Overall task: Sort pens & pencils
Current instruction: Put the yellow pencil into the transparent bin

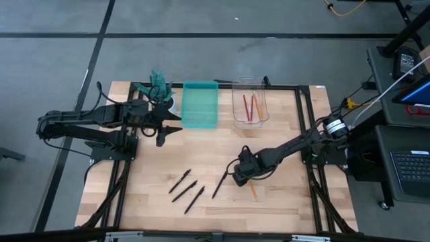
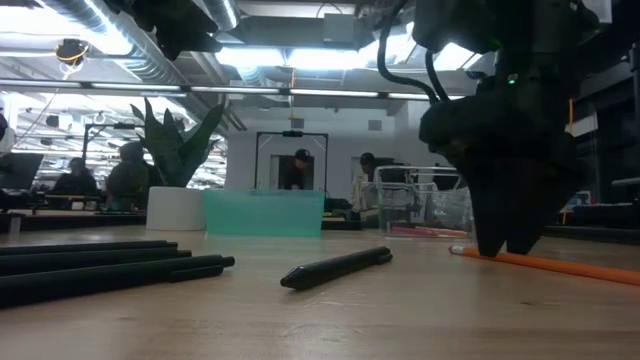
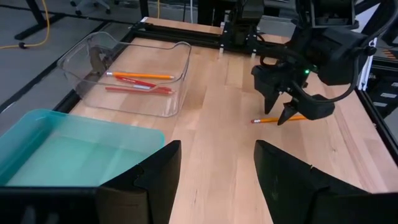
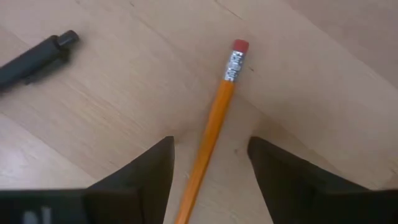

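Note:
One orange pencil (image 4: pixel 208 134) with a red eraser lies flat on the table, also seen in the high view as the pencil (image 1: pixel 252 191). My right gripper (image 4: pixel 209 142) is open and low over it, one finger on each side, not touching. Three pencils (image 3: pixel 140 82), one orange and two red, lie in the clear container (image 1: pixel 250 119). Three black pens (image 1: pixel 186 189) lie side by side on the table, and another pen (image 1: pixel 220 183) lies just left of my right gripper (image 1: pixel 242 176). My left gripper (image 1: pixel 168 128) waits open beside the teal tray (image 1: pixel 200 104).
A potted plant (image 1: pixel 160 87) stands at the far edge behind my left gripper. The black frame rails (image 1: pixel 302 114) run along the table's sides. Bare wood lies between the trays and the pens. People sit in the room beyond the table.

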You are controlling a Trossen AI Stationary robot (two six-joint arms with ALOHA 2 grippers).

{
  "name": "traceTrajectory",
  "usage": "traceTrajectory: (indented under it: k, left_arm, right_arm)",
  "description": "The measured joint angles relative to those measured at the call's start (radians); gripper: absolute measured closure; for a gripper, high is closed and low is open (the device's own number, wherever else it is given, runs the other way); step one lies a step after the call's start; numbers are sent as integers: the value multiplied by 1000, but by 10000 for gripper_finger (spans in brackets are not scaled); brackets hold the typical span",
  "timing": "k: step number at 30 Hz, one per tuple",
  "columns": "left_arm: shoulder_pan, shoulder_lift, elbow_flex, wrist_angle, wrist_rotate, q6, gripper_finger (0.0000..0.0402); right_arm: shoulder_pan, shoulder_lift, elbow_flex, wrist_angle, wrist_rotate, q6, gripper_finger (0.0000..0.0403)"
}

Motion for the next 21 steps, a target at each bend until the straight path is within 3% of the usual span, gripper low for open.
traceTrajectory:
  k: [4, 18, 21]
  left_arm:
    - [0, 0, 0, 0, 0, 0, 204]
    - [0, 0, 0, 0, 0, 0, 204]
    - [0, 0, 0, 0, 0, 0, 204]
  right_arm:
    - [0, 19, 0, -8, -11, 4, 214]
    - [-19, 29, 0, -71, -30, -23, 378]
    - [-23, 29, 0, -72, -37, -48, 391]
